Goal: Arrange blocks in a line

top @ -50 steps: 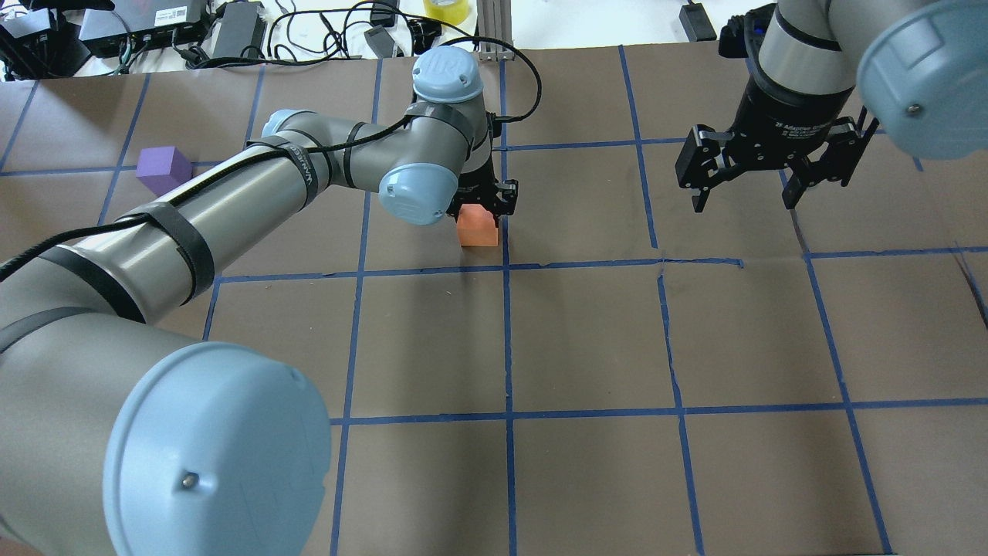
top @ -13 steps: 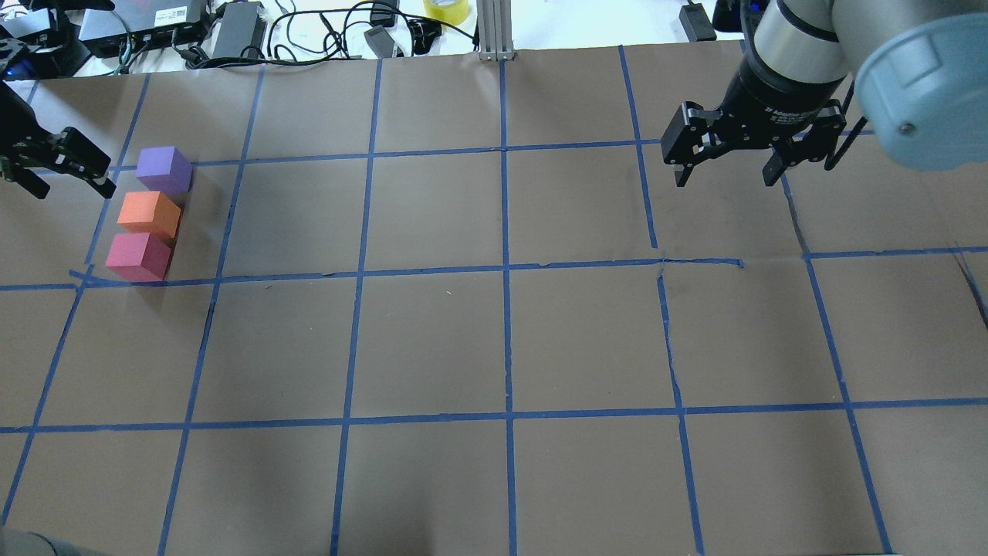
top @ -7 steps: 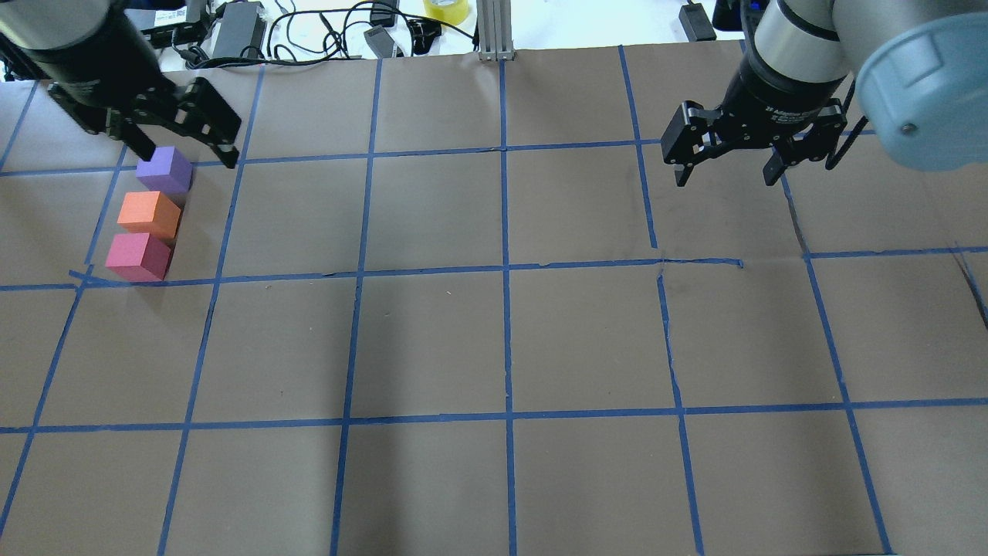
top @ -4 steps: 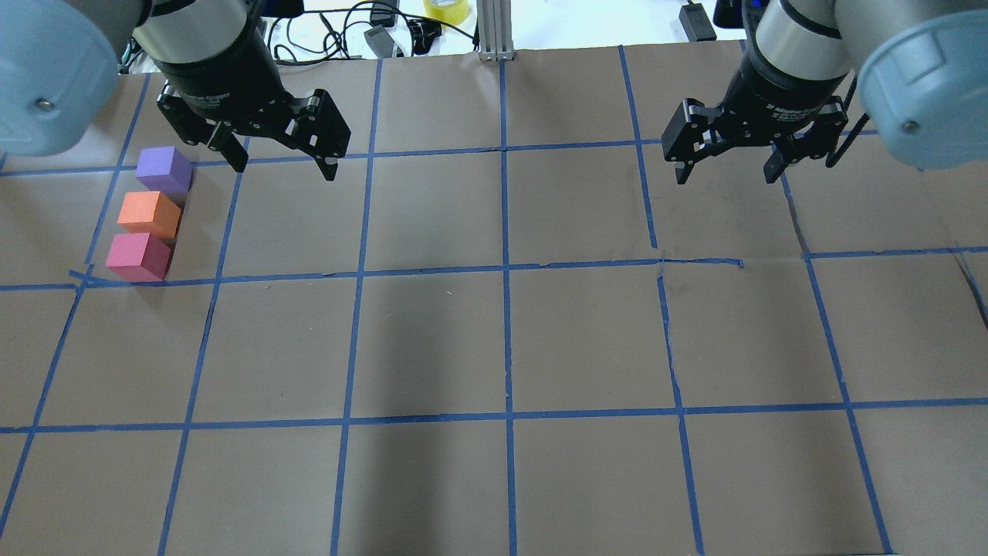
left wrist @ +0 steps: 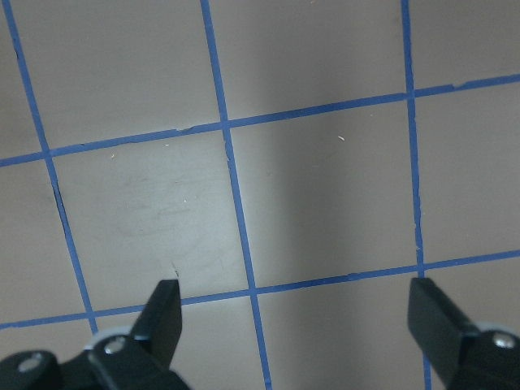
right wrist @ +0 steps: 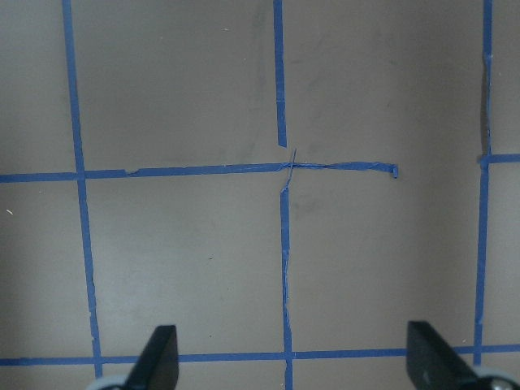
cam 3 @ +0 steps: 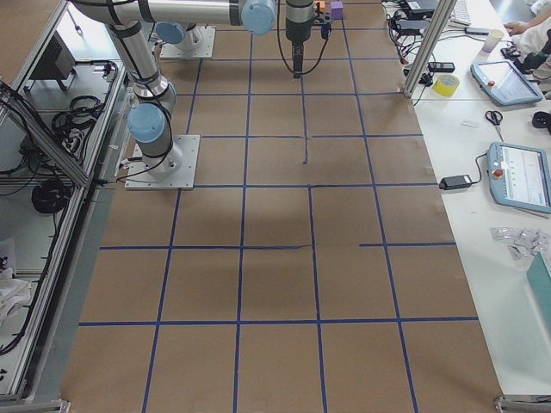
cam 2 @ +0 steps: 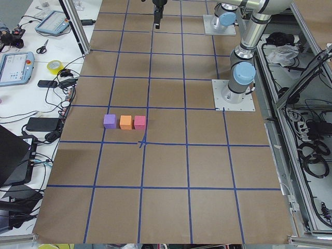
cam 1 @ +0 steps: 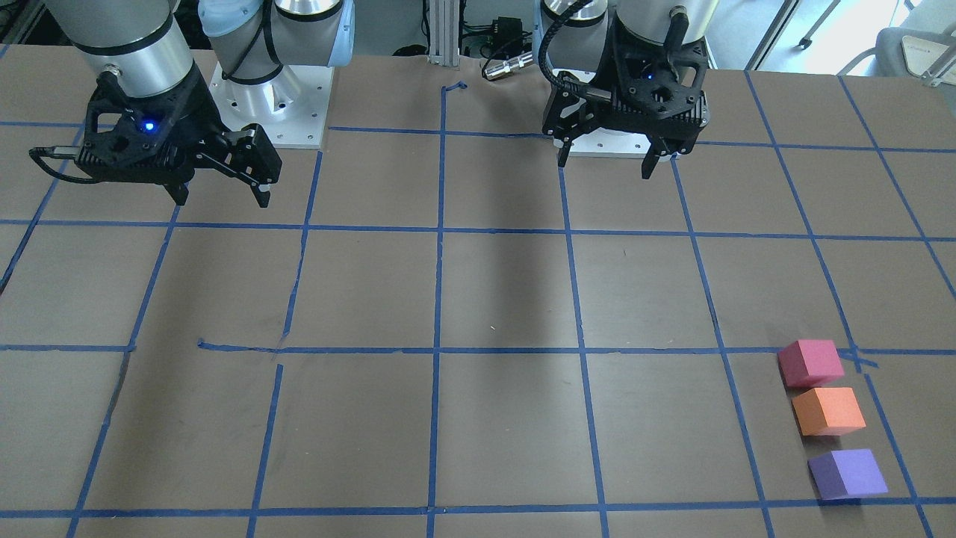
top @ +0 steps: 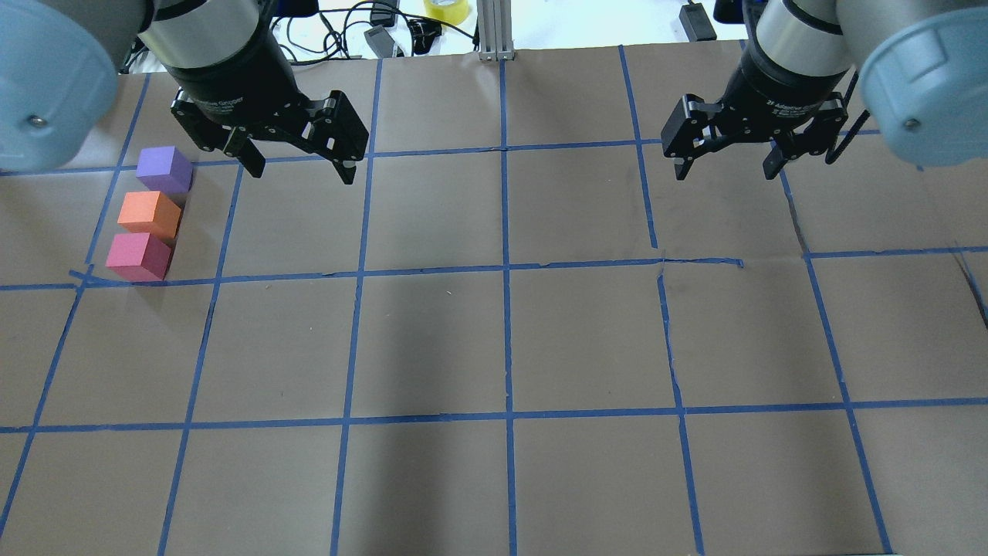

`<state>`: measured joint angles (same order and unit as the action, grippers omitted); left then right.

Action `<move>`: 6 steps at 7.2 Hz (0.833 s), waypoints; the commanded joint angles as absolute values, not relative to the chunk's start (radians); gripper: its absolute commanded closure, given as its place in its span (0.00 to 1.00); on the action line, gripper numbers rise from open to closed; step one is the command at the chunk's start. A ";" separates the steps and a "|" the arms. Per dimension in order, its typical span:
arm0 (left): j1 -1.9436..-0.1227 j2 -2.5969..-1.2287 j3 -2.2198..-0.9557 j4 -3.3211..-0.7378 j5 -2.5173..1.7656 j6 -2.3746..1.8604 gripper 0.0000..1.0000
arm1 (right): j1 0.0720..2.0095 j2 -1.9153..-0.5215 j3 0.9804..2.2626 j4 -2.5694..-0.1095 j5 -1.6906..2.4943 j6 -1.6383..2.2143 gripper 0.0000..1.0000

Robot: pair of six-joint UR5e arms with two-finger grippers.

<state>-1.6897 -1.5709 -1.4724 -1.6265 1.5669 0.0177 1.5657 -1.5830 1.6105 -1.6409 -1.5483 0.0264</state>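
Three cubes stand in a short row at the table's left side: purple block farthest, orange block in the middle, pinkish-red block nearest. They nearly touch one another. They also show in the front view, pinkish-red, orange, purple. My left gripper is open and empty, raised above the table to the right of the purple block. My right gripper is open and empty, raised at the far right. Both wrist views show only brown paper and blue tape between the open fingers.
The table is brown paper with a blue tape grid. Cables, power bricks and a yellow tape roll lie past the far edge. An aluminium post stands at the far middle. The arm bases sit at the robot's side.
Earlier my left gripper held the orange block at mid-table; that block now stands in the row. In the last second my left gripper moved right, away from the blocks. The right gripper barely moved.
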 commanded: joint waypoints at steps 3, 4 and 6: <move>-1.689 -1.552 -1.479 -1.629 1.572 0.020 0.00 | 1.566 -1.585 1.609 -1.641 -1.536 0.026 0.00; -1.689 -1.551 -1.479 -1.629 1.572 0.020 0.00 | 1.566 -1.585 1.609 -1.641 -1.537 0.026 0.00; -1.689 -1.551 -1.479 -1.629 1.572 0.020 0.00 | 1.566 -1.582 1.609 -1.657 -1.540 0.025 0.00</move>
<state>-1.6889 -1.5514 -1.4787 -1.6291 1.5730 0.0199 1.5662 -1.5832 1.6092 -1.6456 -1.5377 0.0257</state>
